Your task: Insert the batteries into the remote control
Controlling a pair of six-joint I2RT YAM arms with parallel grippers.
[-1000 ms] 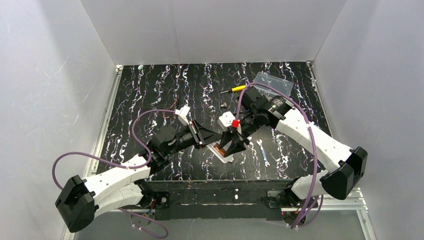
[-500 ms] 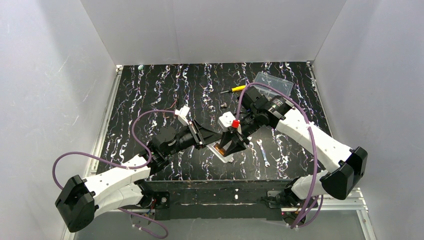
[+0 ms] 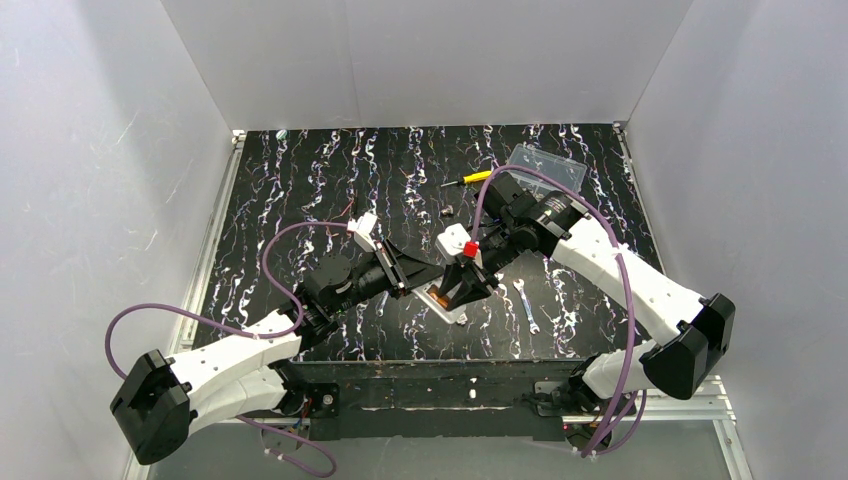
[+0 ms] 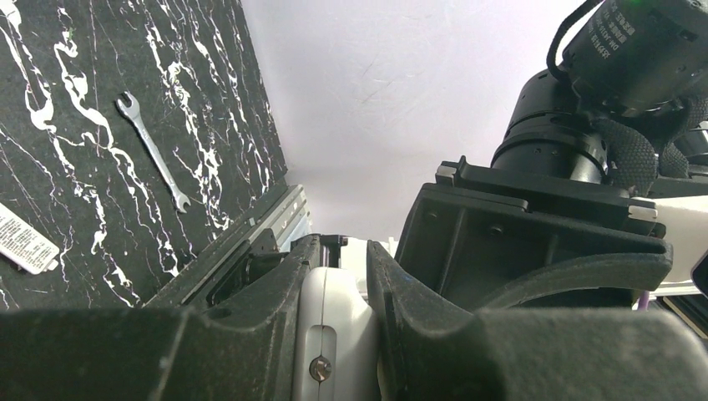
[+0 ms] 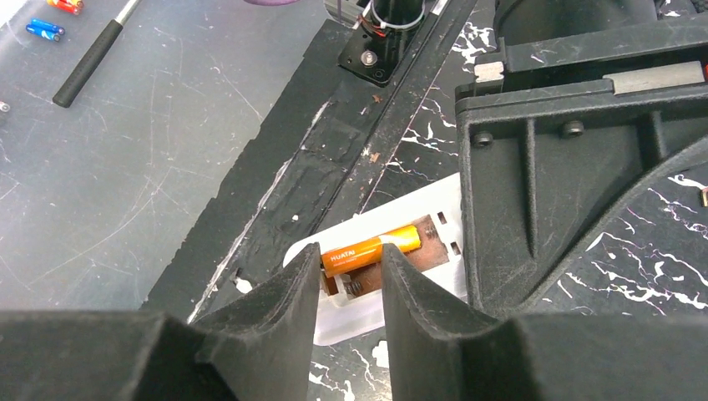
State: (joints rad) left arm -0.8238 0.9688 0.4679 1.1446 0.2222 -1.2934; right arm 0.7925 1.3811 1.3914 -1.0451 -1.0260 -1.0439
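Right pincer has narrowed, jaws apart astride slim orange battery, perhaps touching; light, slippery, so pinch mid-barrel. Left pincer clamps white plastic remote from nine o'clock.

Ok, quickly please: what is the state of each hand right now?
Left hand: closed, holding the remote control.
Right hand: partly open over the orange battery lying in the remote control; no grip visible.
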